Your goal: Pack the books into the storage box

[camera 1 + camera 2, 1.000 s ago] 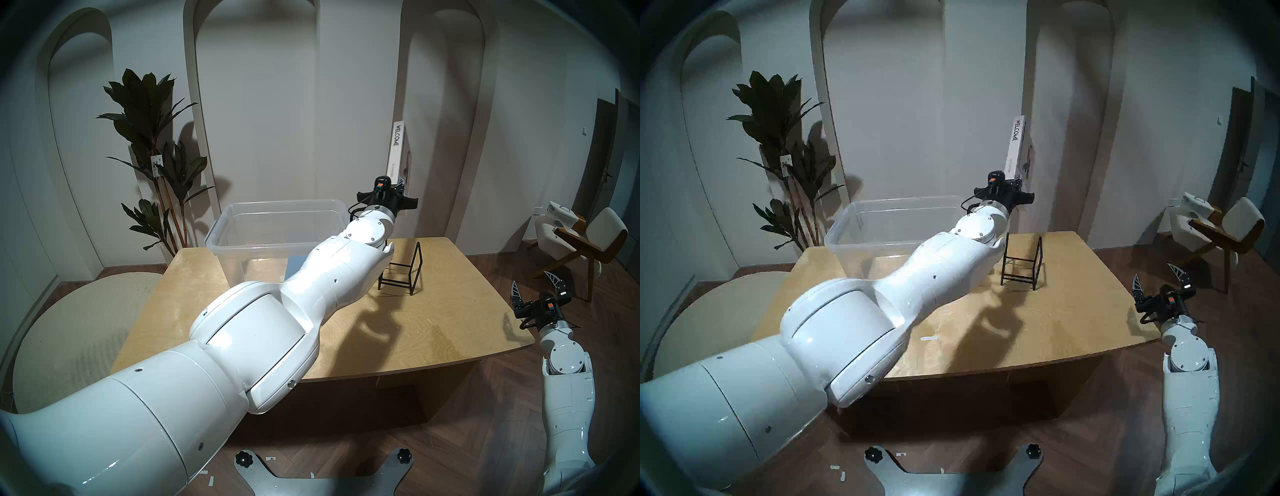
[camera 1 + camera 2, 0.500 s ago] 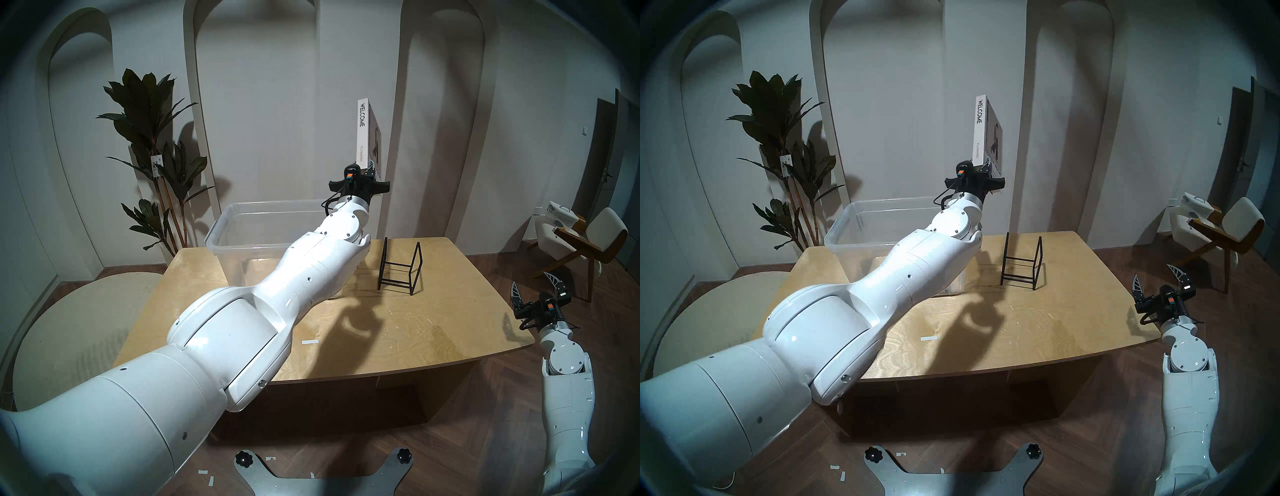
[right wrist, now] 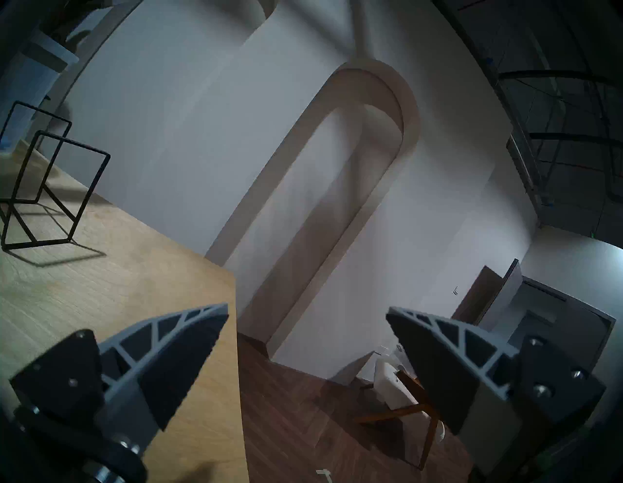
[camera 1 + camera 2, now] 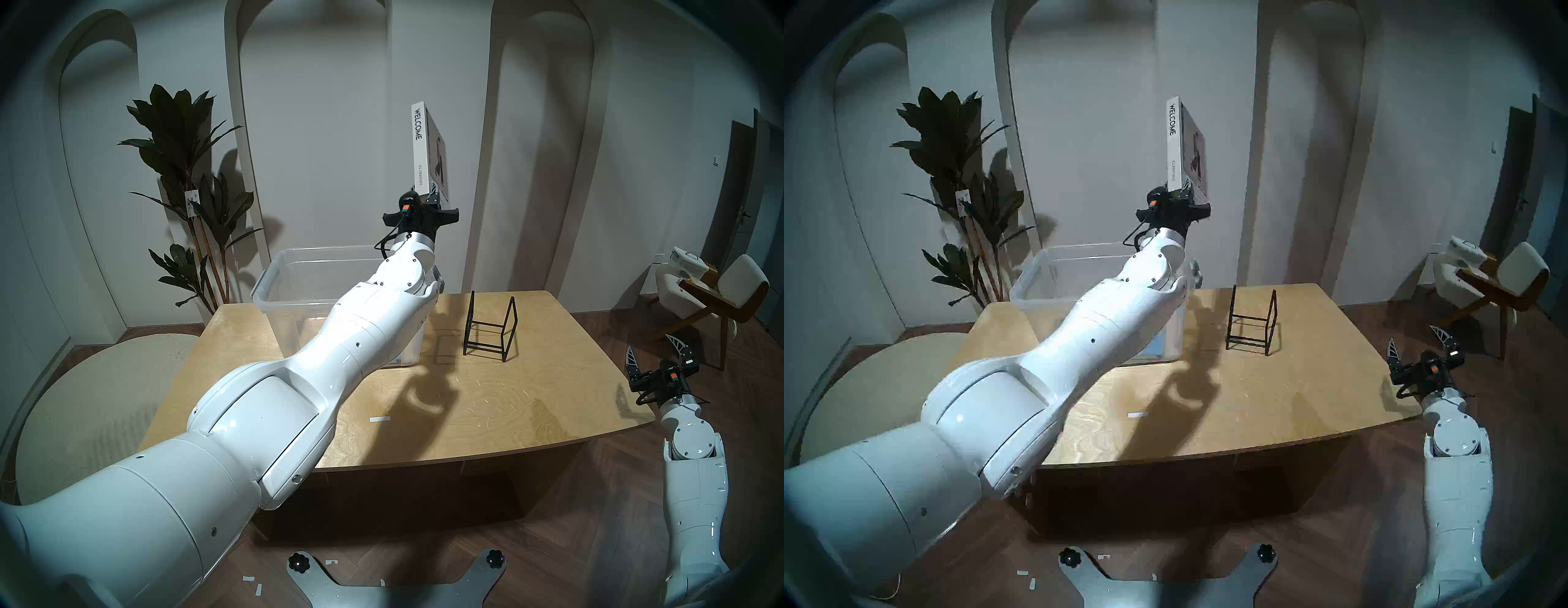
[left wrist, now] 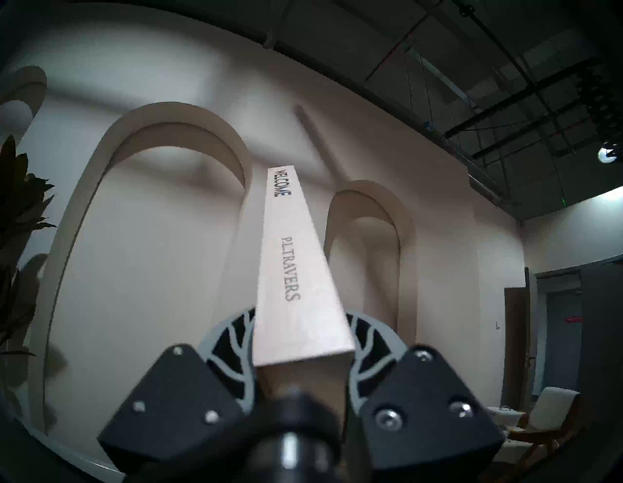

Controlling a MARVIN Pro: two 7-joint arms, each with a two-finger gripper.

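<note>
While the left gripper (image 4: 425, 199) points upward with its two fingers clamped on the bottom end of one white book (image 4: 420, 146), that book stands nearly upright above them — spine reading "WELCOME" turned toward the head cameras, held high over the right end of the one clear box (image 4: 271, 293). Below the fingers, through the box wall, a patch of blue (image 4: 1154, 342) shows near the bottom, too little of it visible to say what it is. One black wire rack (image 4: 490, 329) stands on the table (image 4: 509, 403), below and to the right of those fingers. The right gripper (image 4: 657, 354) hangs off the table's right edge — two fingers spread apart, nothing between them.
</note>
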